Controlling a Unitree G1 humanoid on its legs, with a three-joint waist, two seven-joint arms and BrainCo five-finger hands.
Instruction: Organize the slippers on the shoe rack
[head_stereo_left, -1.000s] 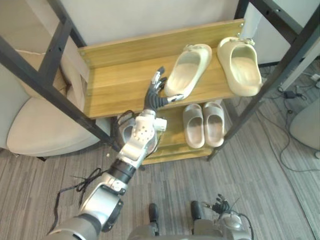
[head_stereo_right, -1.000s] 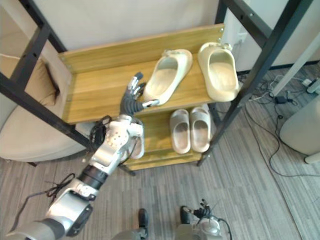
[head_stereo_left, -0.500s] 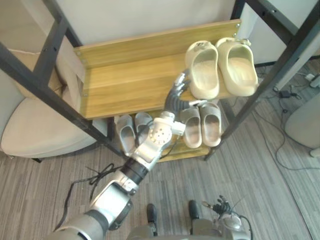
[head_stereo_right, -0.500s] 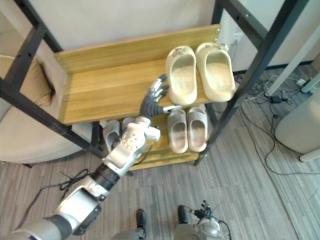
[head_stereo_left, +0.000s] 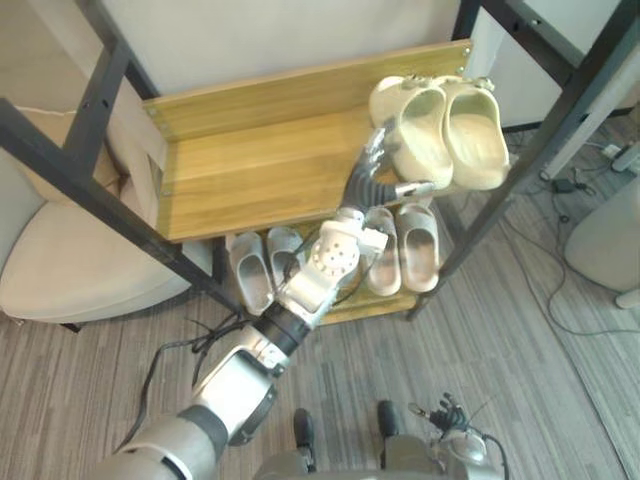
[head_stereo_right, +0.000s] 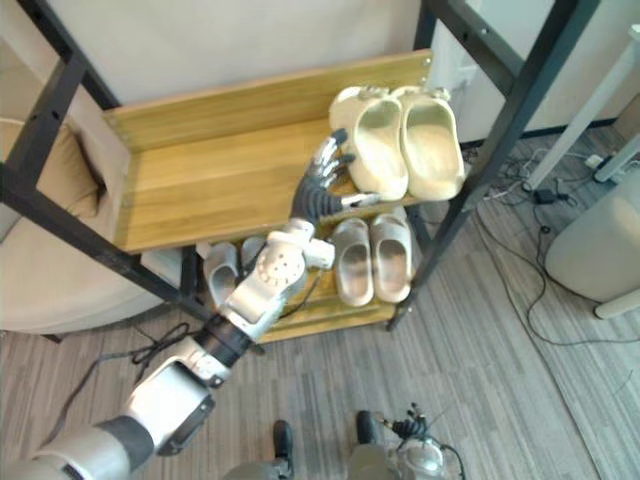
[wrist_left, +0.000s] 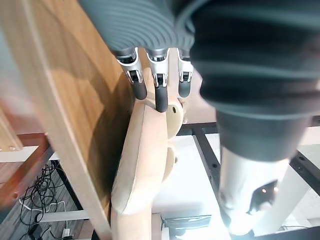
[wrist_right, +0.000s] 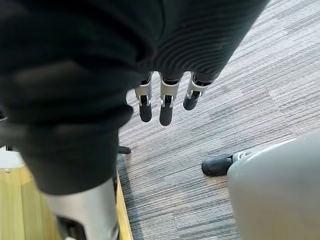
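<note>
- Slippers rest wholly on the shoe rack (head_stereo_left: 300, 90). Nearest the robot, the right hand (wrist_right: 166, 102) hangs above the grey floor (wrist_right: 240, 100), fingers straight and relaxed, holding nothing.
- Lower shelf (head_stereo_left: 390, 300): two grey pairs, toes toward the back. One pair (head_stereo_left: 420, 250) lies at the right end, the other pair (head_stereo_left: 247, 275) to its left. Both look orderly.
- Left hand (head_stereo_left: 365, 183), raised to the front edge of the upper shelf (head_stereo_left: 250, 170): fingers (wrist_left: 160, 95) straight, their tips laid against the outer side wall of the left cream slipper (head_stereo_left: 420, 125). The thumb is held apart along the heel end; nothing is clasped.
- Upper shelf, right end: the left cream slipper touches the right cream slipper (head_stereo_left: 472, 125) side to side. Toes point toward the back board and heels reach the front edge.
- Handling (judged): thick moulded foam, so probably light, springy rather than stiff, and not fragile. It should slide readily on smooth wood.
- Hold (judged): a push is best applied low on the sole's side wall, since a high push may tip the slipper. For lifting, the arch of the upper over the toes, or the heel rim, offers the surest pinch.
</note>
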